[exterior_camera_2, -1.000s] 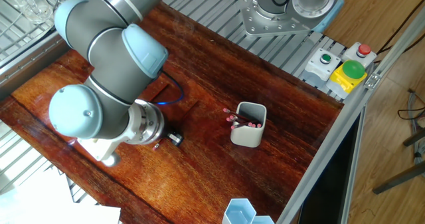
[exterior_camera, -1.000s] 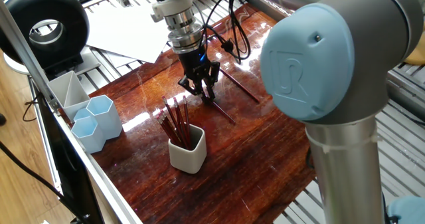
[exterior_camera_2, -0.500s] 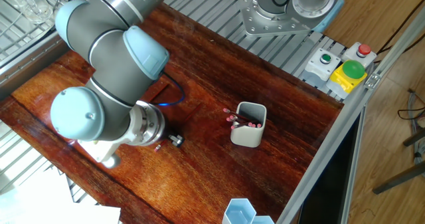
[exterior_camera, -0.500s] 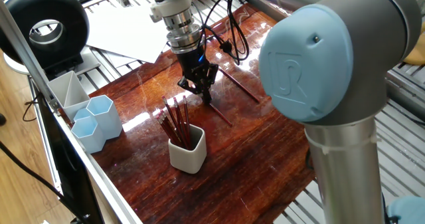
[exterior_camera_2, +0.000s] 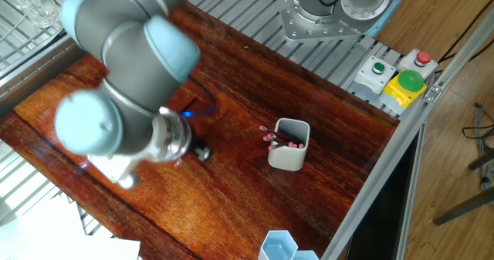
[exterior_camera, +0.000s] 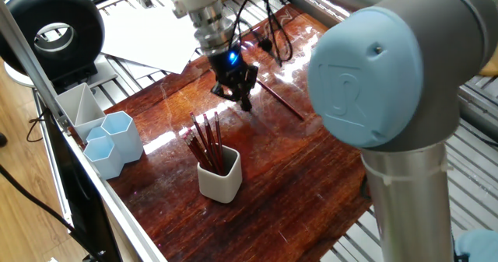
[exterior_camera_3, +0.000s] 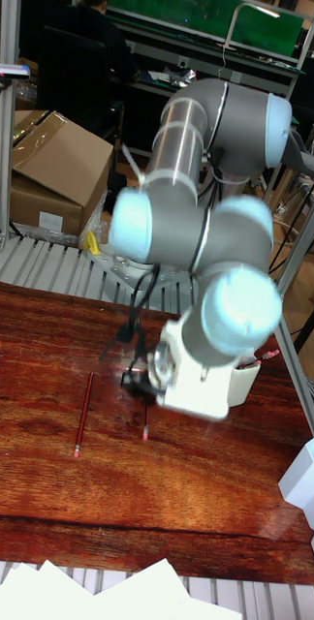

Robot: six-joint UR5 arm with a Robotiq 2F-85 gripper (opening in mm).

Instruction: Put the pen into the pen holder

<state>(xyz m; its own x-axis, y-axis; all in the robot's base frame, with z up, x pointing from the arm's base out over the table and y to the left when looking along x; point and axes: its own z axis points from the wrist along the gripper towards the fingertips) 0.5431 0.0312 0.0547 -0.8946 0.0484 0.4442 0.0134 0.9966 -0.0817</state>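
Robot hand (exterior_camera: 243, 97) above the table (exterior_camera: 311, 176), fingers pinching a dark red pen (exterior_camera_3: 145, 427). Pen holder (exterior_camera: 219, 176), already holding several pens, stands near it; another pen (exterior_camera_3: 82, 414) lies beside the hand.

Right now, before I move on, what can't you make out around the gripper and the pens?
- Gripper, one fixed view: motion blur smears the fingers, so I cannot tell whether it is open or shut, or whether it holds a pen.
- The other fixed view: the arm covers the gripper's fingers and the loose pen.
- Pen holder: in the tall fixed view the arm hides most of it.
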